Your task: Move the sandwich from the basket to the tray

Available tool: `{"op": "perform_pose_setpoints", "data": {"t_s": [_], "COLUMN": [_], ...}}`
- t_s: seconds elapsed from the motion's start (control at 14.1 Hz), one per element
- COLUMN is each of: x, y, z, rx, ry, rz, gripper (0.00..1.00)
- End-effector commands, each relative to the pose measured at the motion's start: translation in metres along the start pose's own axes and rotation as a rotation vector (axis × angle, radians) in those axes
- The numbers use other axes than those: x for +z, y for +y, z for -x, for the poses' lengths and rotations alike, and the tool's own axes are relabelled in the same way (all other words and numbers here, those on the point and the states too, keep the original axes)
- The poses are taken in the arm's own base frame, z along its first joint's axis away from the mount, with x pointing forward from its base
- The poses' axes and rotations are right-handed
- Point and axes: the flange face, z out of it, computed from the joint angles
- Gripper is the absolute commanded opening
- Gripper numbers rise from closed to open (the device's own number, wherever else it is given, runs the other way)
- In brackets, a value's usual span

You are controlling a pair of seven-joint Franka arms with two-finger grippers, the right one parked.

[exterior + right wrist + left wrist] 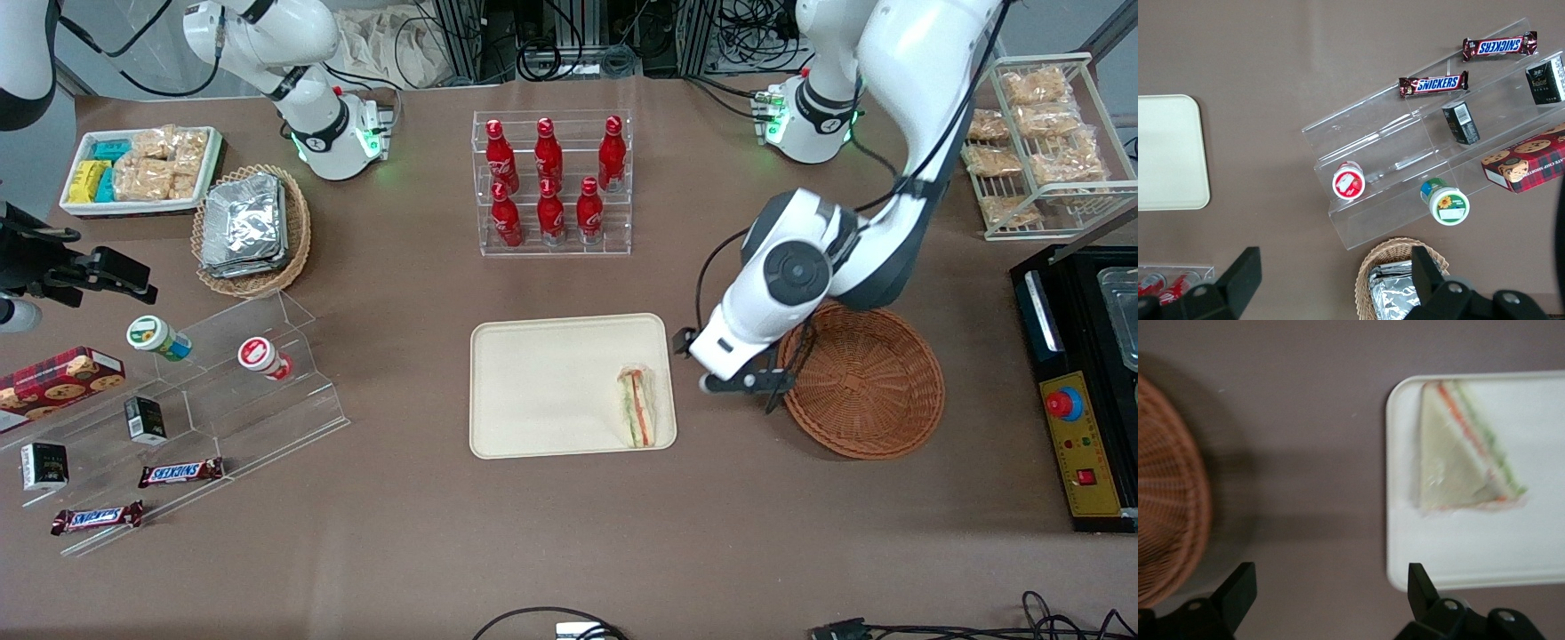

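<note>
The sandwich [637,407] lies on the cream tray [551,382], at the tray's end nearest the reddish-brown basket [867,382], close to the corner nearer the front camera. The basket looks empty. My left gripper [745,384] hangs over bare table between the tray and the basket, open and empty. In the left wrist view the gripper [1331,577] has its fingers spread wide over brown table, with the sandwich [1465,453] on the tray [1471,547] to one side and the basket rim [1165,520] to the other.
A clear rack of red bottles [553,182] stands farther from the front camera than the tray. A black control box [1080,391] and a wire rack [1040,142] sit at the working arm's end. An acrylic snack stand [196,400] and a foil-packet basket [252,227] lie toward the parked arm's end.
</note>
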Motion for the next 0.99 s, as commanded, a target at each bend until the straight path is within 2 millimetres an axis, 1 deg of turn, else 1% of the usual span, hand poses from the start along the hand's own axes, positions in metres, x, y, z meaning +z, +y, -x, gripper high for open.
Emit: {"op": "perform_pose_setpoints", "data": {"t_s": [0.0, 0.14, 0.35, 0.43, 0.57, 0.64, 0.71, 0.78, 0.92], "x": [-0.046, -0.079, -0.129, -0.137, -0.158, -0.161, -0.157, -0.147, -0.144], "y": [-0.076, -0.120, -0.203, -0.228, -0.243, -0.252, -0.259, -0.261, -0.256], "z": [0.006, 0.005, -0.014, -0.022, -0.027, -0.026, -0.026, -0.029, -0.032], "rx": [-0.004, -0.025, -0.100, -0.094, -0.100, -0.106, -0.118, -0.147, -0.195], "ry": [-0.043, -0.060, -0.106, -0.109, -0.076, -0.074, -0.085, -0.103, -0.096], "rz": [0.027, 0.017, 0.031, 0.046, 0.027, -0.036, -0.096, -0.125, -0.111], "gripper": [1.00, 1.00, 1.00, 1.00, 1.00, 1.00, 1.00, 1.00, 1.00]}}
